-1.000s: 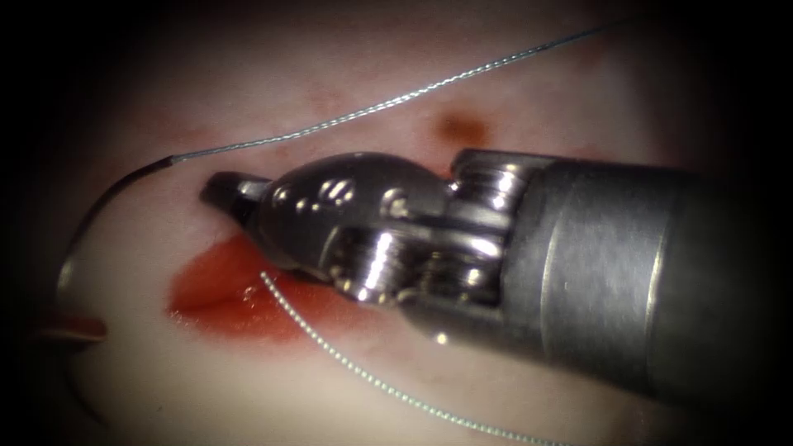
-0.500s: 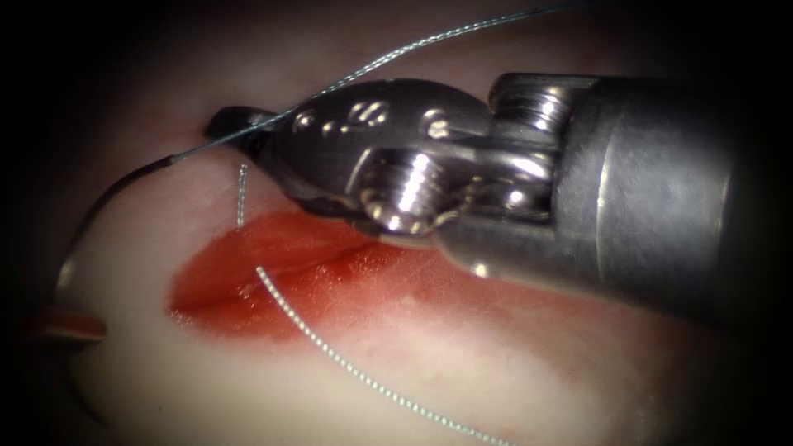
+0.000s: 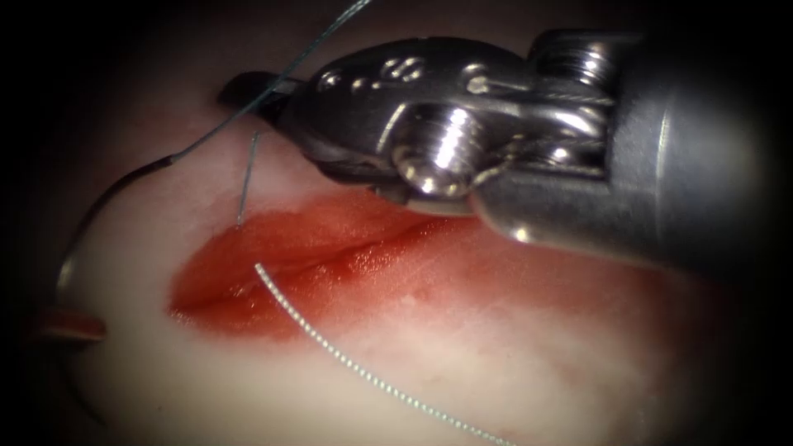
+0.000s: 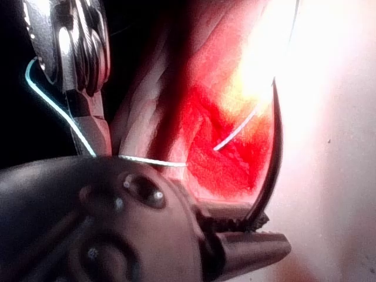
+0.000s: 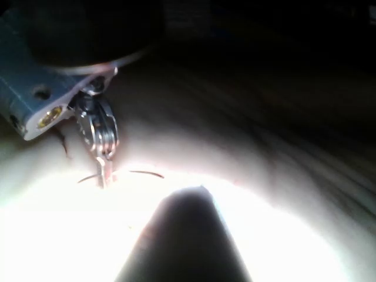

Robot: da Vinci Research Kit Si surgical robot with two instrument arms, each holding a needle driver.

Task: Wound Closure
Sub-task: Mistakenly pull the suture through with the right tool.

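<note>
Lifted upward, right hand grips the thread; left hand clamps the needle.

The right arm's tool reaches in from the right, wrist bent, its jaws closed on the thread. The left arm's tool grips the needle between closed jaws.

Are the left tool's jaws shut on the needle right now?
Shut. In the left wrist view the left tool clamps the needle partway along, its curve arching free over the tissue.
</note>
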